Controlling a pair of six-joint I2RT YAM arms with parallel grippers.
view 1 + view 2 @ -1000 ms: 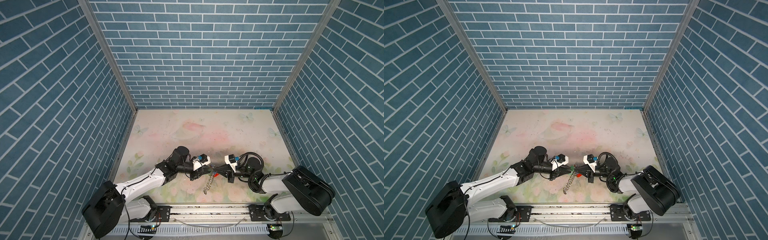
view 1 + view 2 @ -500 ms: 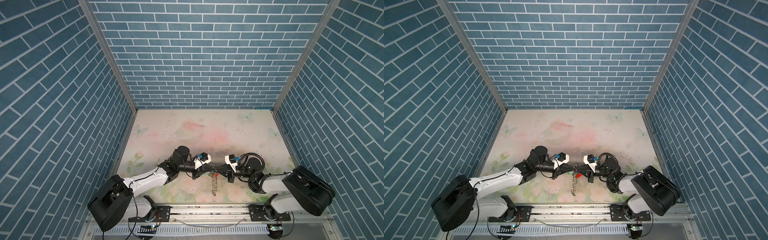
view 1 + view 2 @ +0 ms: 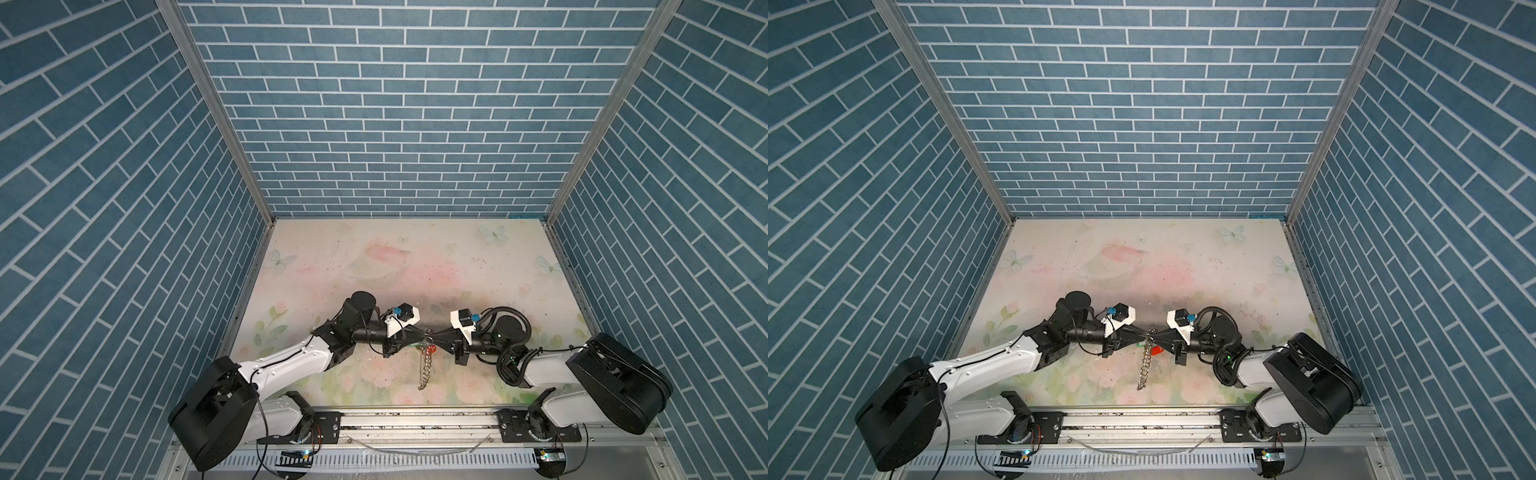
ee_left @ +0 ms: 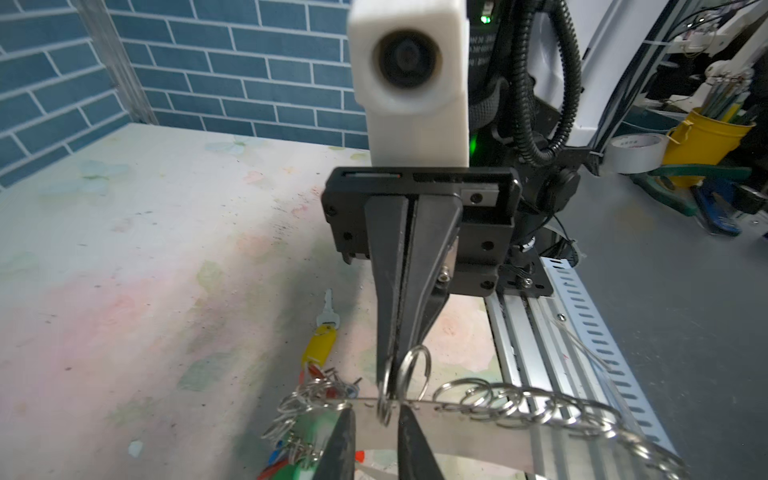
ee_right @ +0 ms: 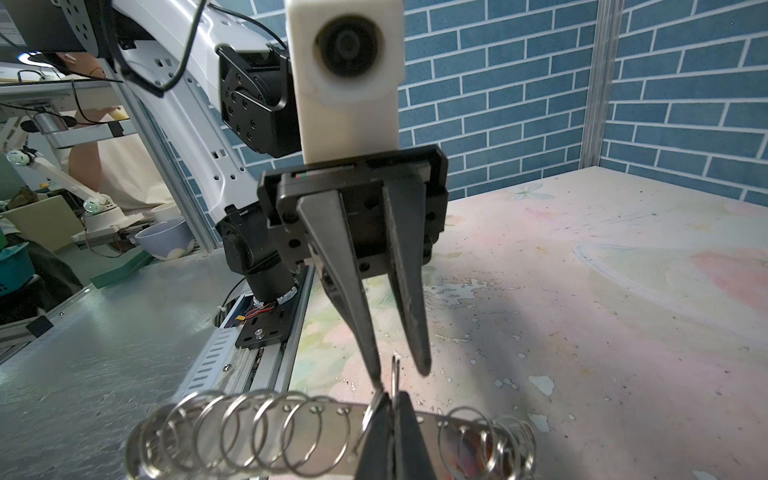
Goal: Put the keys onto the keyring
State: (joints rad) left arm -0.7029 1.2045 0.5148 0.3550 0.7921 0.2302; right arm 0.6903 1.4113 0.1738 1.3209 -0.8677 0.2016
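Observation:
The keyring (image 4: 457,432), a flat grey plate rimmed with wire rings, is held up between both grippers and hangs down in both top views (image 3: 424,368) (image 3: 1145,365). My right gripper (image 5: 392,415) (image 3: 433,334) is shut on one wire ring at the plate's rim. My left gripper (image 4: 380,419) (image 3: 420,332) faces it tip to tip, fingers (image 5: 420,361) slightly apart on either side of that ring. The keys (image 4: 320,345), a small key on a yellow tag, lie on the table beside the plate's end; I cannot tell whether a ring joins them.
Red, green and blue tags (image 4: 291,465) hang bunched on rings at one end of the plate; the red one (image 3: 1156,351) shows in a top view. The metal base rail (image 3: 415,419) runs close along the table's front edge. Brick walls enclose the other sides.
The keyring's hanging end has swung from slanting left to straight down. The left arm's rear links have shifted. Both grippers stay tip to tip.

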